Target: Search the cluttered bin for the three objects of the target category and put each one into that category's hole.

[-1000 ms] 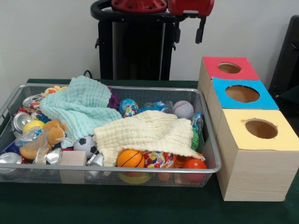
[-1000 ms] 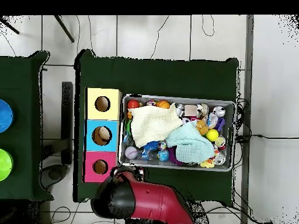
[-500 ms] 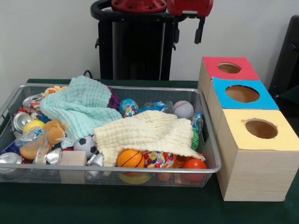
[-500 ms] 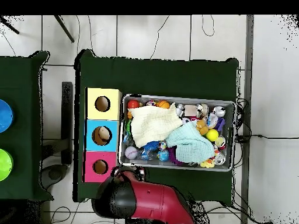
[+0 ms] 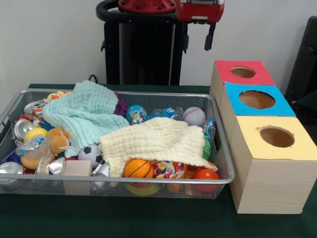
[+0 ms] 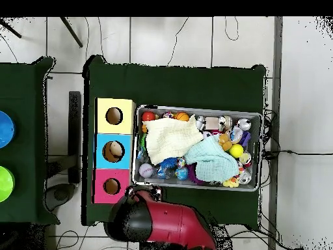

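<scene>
Silver mesh basket (image 5: 218, 179): sits on the green table (image 5: 114, 218) with its long side running left to right in the front view, just beside the row of boxes.
Red-topped box (image 5: 225, 69): farthest of the three from the front camera, nearest the robot; its round hole (image 5: 243, 72) faces straight up and shows nothing inside.
Blue-topped box (image 5: 285, 106): in the middle of the row, hole open upward.
Yellow-topped box (image 5: 267, 183): nearest the front camera, touching the blue one.
Teddy bear (image 5: 52, 141): tan-orange, lying on its side at the basket's left end in the front view, among crushed silver cans (image 5: 22, 126).
Yellow duck (image 5: 57, 94): at the far left corner, only its head and orange beak showing past the mint cloth.
Striped toy: cannot tell where it lies.
Mint cloth (image 5: 84, 116): heaped over the left half, covering what is below it.
Cream cloth (image 5: 156, 141): spread over the right half, hiding most of the things under it.
Other contents: small basketball (image 5: 138, 168) and orange ball (image 5: 206, 175) at the near edge, soccer ball (image 5: 90, 154), baseball (image 5: 194, 116), wooden block (image 5: 77, 168), yellow ball (image 5: 34, 133).
Gripper (image 5: 197, 38): high above the table at the basket's far right corner; two dark fingers (image 5: 210, 39) hang down with a wide gap between them, holding nothing.
Arm (image 6: 166, 224): in the overhead view, red and black, over the table edge beside the red-topped box.
</scene>
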You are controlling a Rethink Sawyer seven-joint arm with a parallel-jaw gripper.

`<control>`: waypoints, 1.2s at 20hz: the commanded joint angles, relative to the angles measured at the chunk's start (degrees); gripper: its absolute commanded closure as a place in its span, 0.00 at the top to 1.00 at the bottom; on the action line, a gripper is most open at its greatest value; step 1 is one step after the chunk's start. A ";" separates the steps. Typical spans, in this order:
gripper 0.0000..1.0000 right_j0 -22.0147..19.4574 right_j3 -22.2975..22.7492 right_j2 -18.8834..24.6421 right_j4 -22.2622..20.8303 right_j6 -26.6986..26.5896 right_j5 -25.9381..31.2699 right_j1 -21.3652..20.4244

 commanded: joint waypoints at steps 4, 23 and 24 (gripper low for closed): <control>1.00 -5.10 -0.99 5.06 -4.47 2.51 -5.59 3.89; 1.00 -12.90 -4.90 9.18 -9.91 0.47 -4.84 6.07; 1.00 -13.05 -4.94 9.29 -10.09 0.65 -4.84 6.08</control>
